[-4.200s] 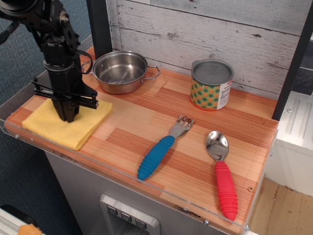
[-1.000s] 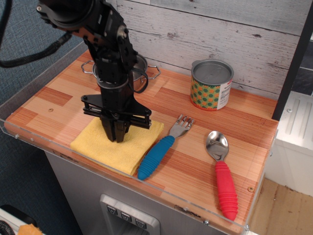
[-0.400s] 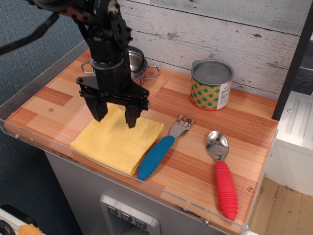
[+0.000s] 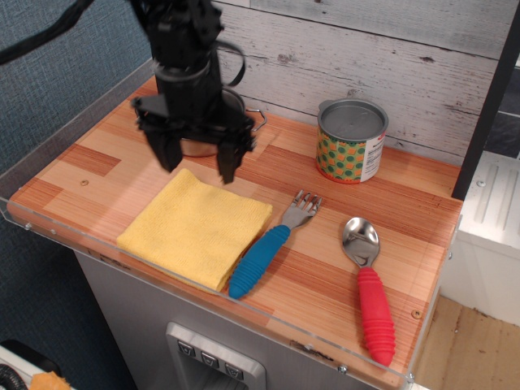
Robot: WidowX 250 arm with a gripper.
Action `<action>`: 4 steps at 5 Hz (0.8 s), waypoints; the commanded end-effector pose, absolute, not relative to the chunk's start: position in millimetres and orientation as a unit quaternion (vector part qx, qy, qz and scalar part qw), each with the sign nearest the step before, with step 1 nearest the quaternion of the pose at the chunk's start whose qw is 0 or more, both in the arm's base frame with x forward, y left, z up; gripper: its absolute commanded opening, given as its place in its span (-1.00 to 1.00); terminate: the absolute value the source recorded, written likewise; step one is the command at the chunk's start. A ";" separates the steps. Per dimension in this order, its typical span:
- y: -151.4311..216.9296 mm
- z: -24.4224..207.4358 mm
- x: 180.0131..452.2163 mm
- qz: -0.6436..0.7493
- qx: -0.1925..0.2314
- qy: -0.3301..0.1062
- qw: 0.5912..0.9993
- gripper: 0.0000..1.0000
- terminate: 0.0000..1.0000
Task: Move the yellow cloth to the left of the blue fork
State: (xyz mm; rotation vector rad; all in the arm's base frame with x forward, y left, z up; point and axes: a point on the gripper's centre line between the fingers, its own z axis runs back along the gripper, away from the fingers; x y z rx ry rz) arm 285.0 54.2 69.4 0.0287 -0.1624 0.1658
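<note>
Risen off the yellow cloth (image 4: 196, 228), the claw (image 4: 197, 165) hangs spread wide, seemingly empty, beside the blue fork (image 4: 267, 251).

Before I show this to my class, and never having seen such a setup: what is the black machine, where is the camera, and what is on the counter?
The black machine is a robot arm ending in a gripper, a two-fingered claw. Its fingers are spread apart and it holds nothing; it hangs above the counter. There is one picture, taken from in front and above, looking down at a wooden counter against a white plank wall. On the counter lies a folded yellow cloth, flat, with a blue fork right beside its right edge. Further right lies a red-handled spoon. At the back stand a patterned tin can and a steel pot, mostly hidden behind the arm.
</note>
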 end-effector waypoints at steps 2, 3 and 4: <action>27.9 128.7 332.6 0.033 -0.007 -0.162 0.986 1.00 -1.00; 14.3 135.9 338.6 0.009 -0.009 -0.171 0.985 1.00 -1.00; 3.6 140.2 341.1 -0.011 -0.010 -0.172 0.985 1.00 -1.00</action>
